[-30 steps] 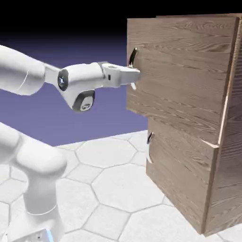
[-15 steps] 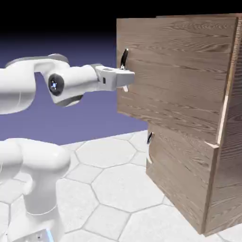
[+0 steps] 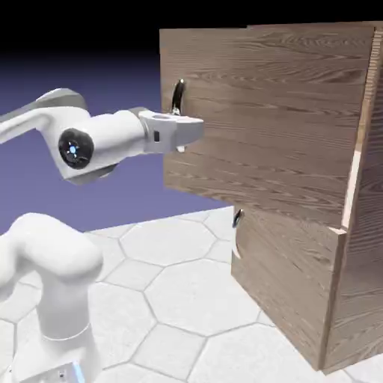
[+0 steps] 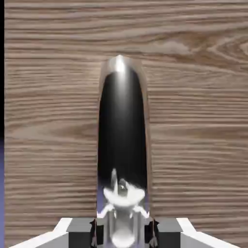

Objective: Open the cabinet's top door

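Observation:
The brown wood-grain cabinet [image 3: 359,247] stands at the right of the exterior view. Its top door [image 3: 262,120] is swung out toward the left, its free edge well clear of the cabinet's body. A thin curved dark handle [image 3: 177,96] sits near that edge. My gripper [image 3: 187,129] is shut on the handle, reaching in from the left. In the hand view the dark shiny handle [image 4: 122,140] rises between my fingertips [image 4: 77,232] against the door's wood [image 4: 193,121].
The lower door [image 3: 288,277] is closed, with its own small handle [image 3: 237,219]. My white arm [image 3: 90,142] spans the left of the exterior view above a floor of pale hexagon tiles [image 3: 179,292].
The top door has swung further open, its free edge moving left. My gripper has travelled left with the handle, and the arm has folded back.

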